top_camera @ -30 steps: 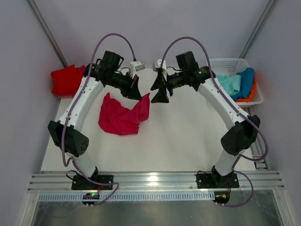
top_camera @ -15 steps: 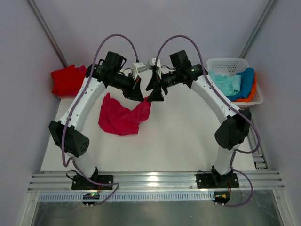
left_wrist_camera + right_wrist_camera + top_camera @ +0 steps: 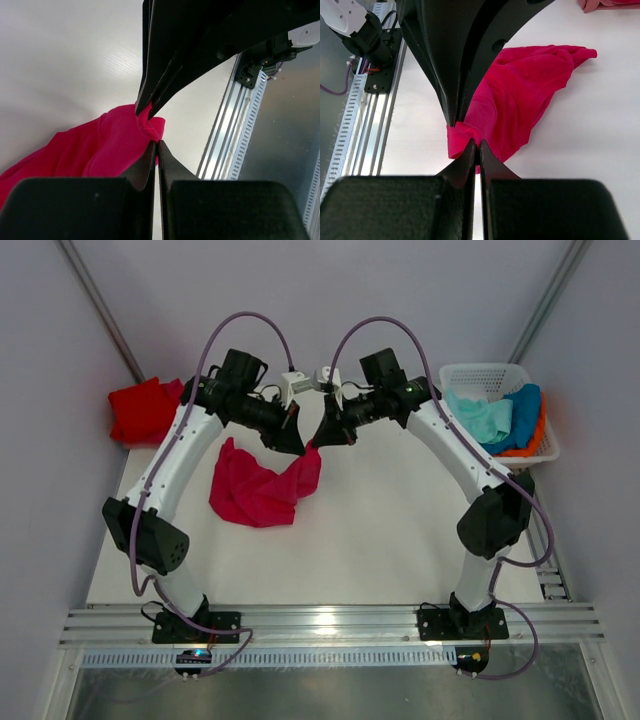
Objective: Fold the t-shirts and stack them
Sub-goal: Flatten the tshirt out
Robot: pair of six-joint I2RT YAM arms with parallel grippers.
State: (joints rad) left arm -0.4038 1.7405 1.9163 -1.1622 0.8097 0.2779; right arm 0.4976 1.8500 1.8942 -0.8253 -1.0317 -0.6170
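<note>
A crimson-pink t-shirt (image 3: 262,488) lies crumpled on the white table, left of centre, with its right corner drawn up. My left gripper (image 3: 300,446) is shut on that corner. My right gripper (image 3: 319,441) meets it tip to tip and is shut on the same corner. In the left wrist view my left gripper (image 3: 156,144) pinches the hem of the t-shirt (image 3: 95,150). In the right wrist view my right gripper (image 3: 476,144) nips a fold of the t-shirt (image 3: 520,90). A red t-shirt (image 3: 140,408) sits folded at the back left.
A white lattice basket (image 3: 487,374) at the back right holds mint-green (image 3: 485,418), blue (image 3: 522,405) and orange (image 3: 537,438) t-shirts. An aluminium rail (image 3: 330,621) runs along the near table edge. Both arms arch over the table's back half.
My right arm swung left to the raised shirt corner, and its jaws went from open to shut on it. My left arm held still.
</note>
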